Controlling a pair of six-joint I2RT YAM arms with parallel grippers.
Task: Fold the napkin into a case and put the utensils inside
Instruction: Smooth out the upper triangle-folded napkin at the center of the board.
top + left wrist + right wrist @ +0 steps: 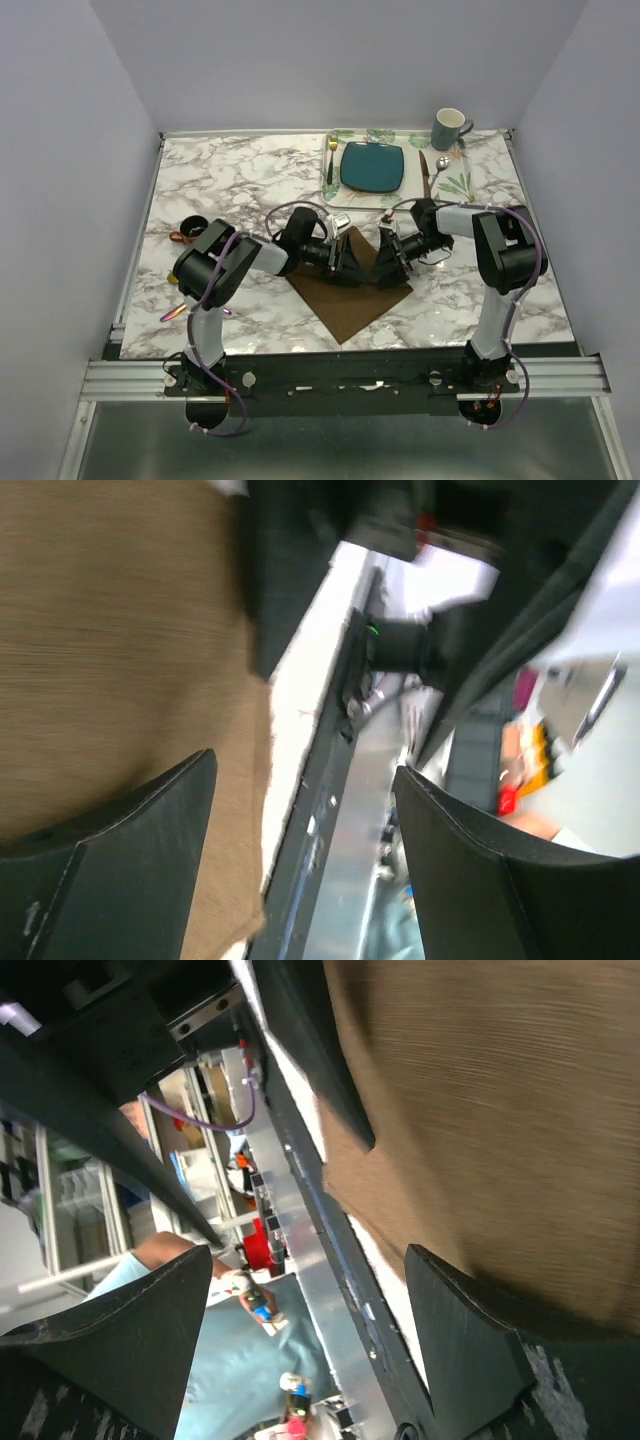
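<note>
**A:** What sits closest to the lens?

**B:** In both wrist views, the black fingers (130, 860): matte, wedge-shaped, a little scuffed. The left claw (305, 765) is released. Its fingers stand wide apart, and the napkin's edge, the table edge and a metal rail (320, 810) show between them. The right claw (308, 1250) is spread the same way and grasps nothing.

**A:** And the napkin?

**B:** The napkin (350, 300) is plain dark brown cloth with a fine woven grain. It lies as a diamond on the table (240, 180), just beyond the arm bases, with one corner pointing at the near edge. Both claws hang low over its far half, the left one on its left side and the right one on its right, near each other. I cannot tell whether any finger touches the cloth.

**A:** Any cutlery for it?

**B:** One slim utensil (172, 313) with a pink-purple shine shows at the table's left edge. It is beside the left arm, partly hidden, and well apart from the napkin.

**A:** Farther out?

**B:** The table is glossy white marble with grey veins. At its far right lies a leaf-printed placemat (455, 180) carrying a square teal plate (373, 166) with rounded corners. A gold fork (331, 160) lies left of the plate, and a dark knife (424, 172) and a silvery spoon (441, 165) lie to its right. A grey mug (450, 128) stands upright at the mat's far right corner; its inside is not visible. A small black round thing (190, 225) sits on the left, near the left arm.
</note>
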